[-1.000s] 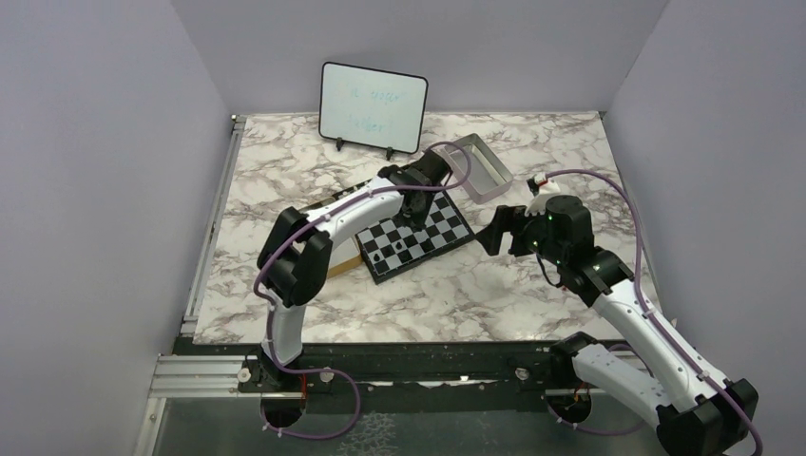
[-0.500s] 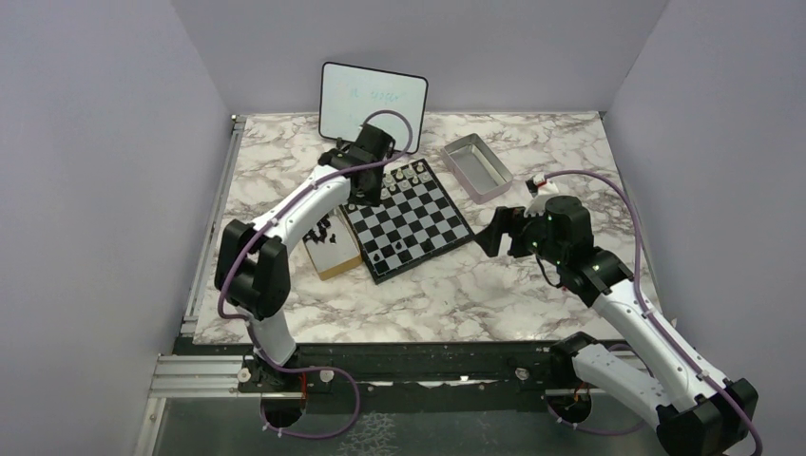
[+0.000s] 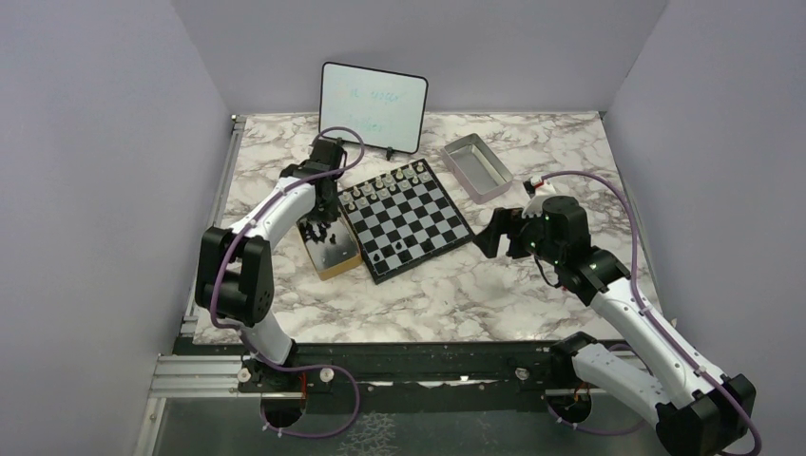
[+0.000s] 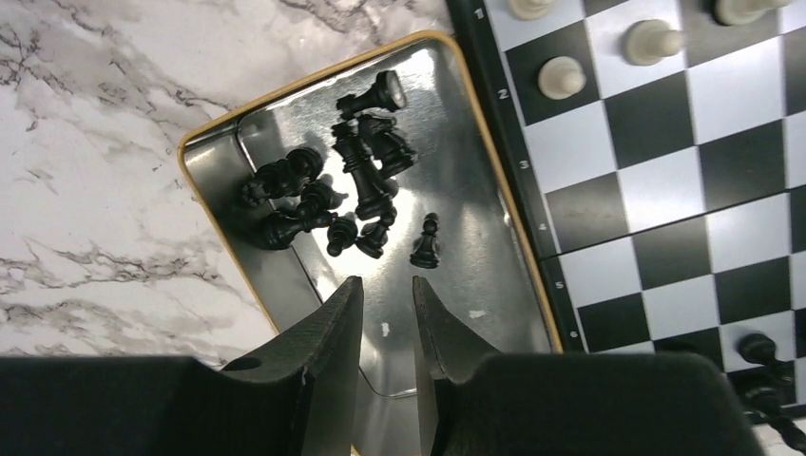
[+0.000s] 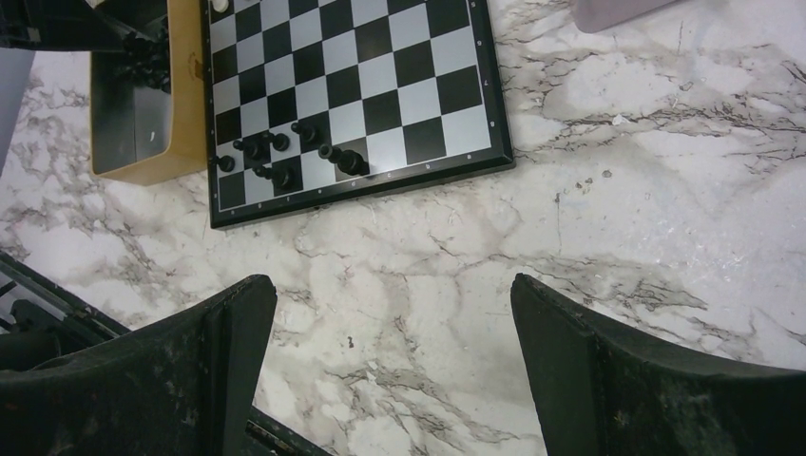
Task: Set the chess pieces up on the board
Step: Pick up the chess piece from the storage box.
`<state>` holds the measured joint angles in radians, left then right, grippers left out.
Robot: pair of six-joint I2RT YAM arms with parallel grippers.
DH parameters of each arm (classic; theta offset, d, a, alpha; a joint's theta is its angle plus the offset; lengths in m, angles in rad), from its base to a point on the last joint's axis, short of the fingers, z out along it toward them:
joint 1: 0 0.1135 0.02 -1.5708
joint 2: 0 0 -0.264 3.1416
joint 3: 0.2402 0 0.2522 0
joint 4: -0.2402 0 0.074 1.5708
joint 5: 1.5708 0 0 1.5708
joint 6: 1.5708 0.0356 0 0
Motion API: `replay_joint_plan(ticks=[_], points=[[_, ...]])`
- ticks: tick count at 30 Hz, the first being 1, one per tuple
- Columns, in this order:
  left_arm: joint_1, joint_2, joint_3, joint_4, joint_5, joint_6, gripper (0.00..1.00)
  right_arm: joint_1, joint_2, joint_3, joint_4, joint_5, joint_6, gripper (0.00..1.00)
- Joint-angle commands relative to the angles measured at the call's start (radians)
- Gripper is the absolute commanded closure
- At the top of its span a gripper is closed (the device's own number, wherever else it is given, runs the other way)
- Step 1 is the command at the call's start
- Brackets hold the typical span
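L gripper (image 4: 387,285) hovers over the tan box (image 4: 466,256), jaws a narrow slit, nothing between. You've got most black chess pieces (image 4: 352,190) heaped in that box, at 9 o'clock of the board (image 3: 409,220); a few stand at its 7 o'clock corner. R gripper (image 5: 390,294) is spread wide, empty, at board's 3 o'clock.

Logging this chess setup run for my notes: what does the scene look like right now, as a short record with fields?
board: angled on the table, middle squares bare
white pieces: along the board's far rows
black pieces: most piled in the box, a few on the board's near rows
box: beside the board's left edge
left claw: above the box, narrowly open, empty
right claw: wide open, empty, over the table right of the board
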<state>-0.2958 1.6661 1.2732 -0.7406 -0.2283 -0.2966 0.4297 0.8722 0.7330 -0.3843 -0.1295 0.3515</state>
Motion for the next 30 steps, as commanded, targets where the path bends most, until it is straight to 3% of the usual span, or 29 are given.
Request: replay_joint_plan(ticks=[1, 30], points=[[0.044, -0.017, -0.037, 0.053, 0.013, 0.023, 0.74, -0.008, 0.001, -0.007, 0.040, -0.024, 0.011, 0.00], [0.117, 0.108, -0.054, 0.089, -0.065, 0.042, 0.77, -0.007, 0.019, -0.006, 0.054, -0.034, 0.000, 0.00]])
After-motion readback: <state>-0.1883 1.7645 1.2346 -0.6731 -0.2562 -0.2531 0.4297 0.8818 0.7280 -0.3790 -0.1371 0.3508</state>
